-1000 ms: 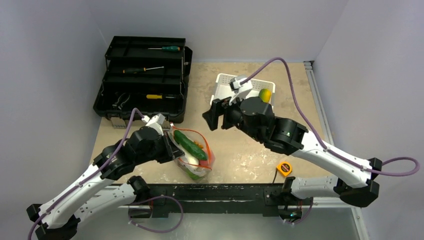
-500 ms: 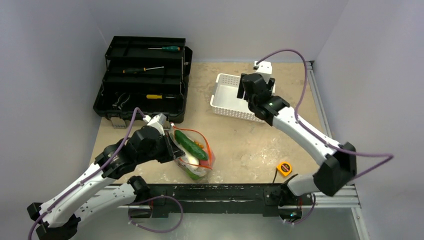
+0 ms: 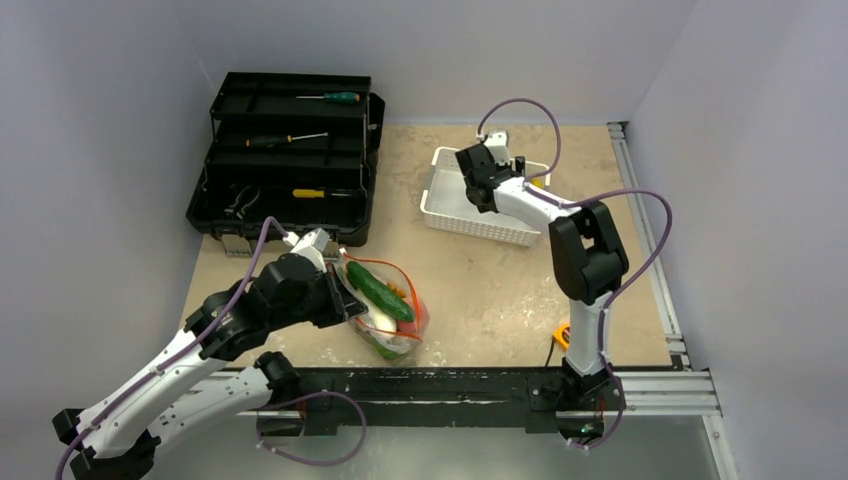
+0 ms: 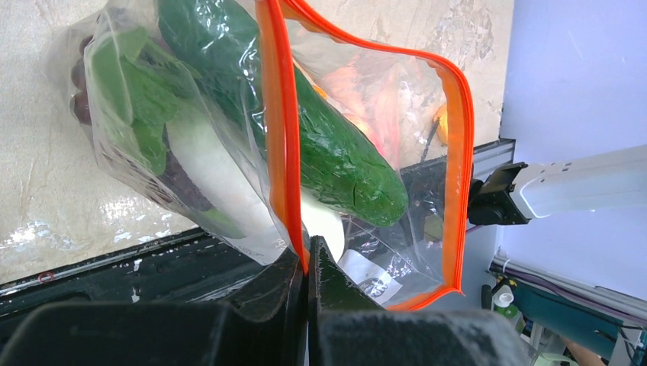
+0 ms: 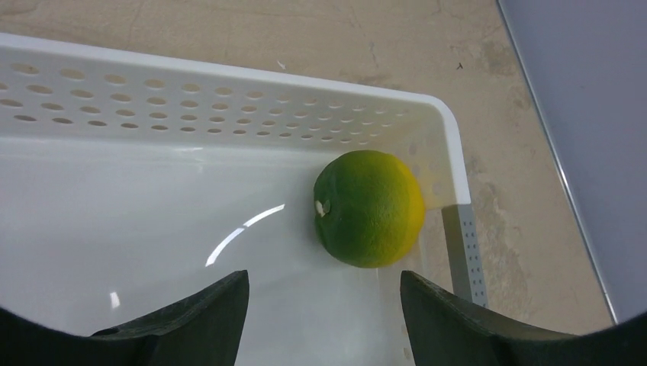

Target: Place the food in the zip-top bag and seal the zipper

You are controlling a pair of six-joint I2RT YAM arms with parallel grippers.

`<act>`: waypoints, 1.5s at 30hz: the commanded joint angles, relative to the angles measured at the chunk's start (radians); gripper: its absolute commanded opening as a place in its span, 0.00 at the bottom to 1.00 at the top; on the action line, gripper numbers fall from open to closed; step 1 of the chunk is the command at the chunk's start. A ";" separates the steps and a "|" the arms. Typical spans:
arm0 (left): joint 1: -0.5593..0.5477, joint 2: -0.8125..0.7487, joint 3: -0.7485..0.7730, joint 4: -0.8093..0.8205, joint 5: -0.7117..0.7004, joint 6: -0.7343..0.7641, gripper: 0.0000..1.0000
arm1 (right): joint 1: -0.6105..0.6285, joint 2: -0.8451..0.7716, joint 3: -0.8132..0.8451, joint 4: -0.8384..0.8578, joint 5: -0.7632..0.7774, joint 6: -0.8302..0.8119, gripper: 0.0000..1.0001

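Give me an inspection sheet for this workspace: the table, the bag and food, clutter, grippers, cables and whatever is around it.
Surface: beige mottled tabletop, no spills seen.
Job's things: zip-top bag at the near left, zipper unsealed; cucumber and other food inside; lemon in a corner of the white basket.
Clutter: open black toolbox holding screwdrivers; orange tape measure, partly hidden.
Grippers: left gripper shut on the bag's mouth edge; right gripper open, above the lemon.
Cables: purple cables loop off both arms.
Surroundings: plain pale walls; metal rails along the table's edges; a bottle, cables and part of a person's arm beyond the table.
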 commanded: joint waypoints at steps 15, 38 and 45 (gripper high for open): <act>-0.003 0.021 0.048 0.021 0.010 0.006 0.00 | -0.060 0.067 0.068 0.092 0.194 -0.105 0.71; -0.003 0.031 0.055 0.016 0.014 0.008 0.00 | -0.091 0.180 0.075 0.092 0.089 -0.106 0.73; -0.003 0.026 0.055 0.013 0.015 0.006 0.00 | -0.090 0.142 0.068 0.104 0.055 -0.103 0.49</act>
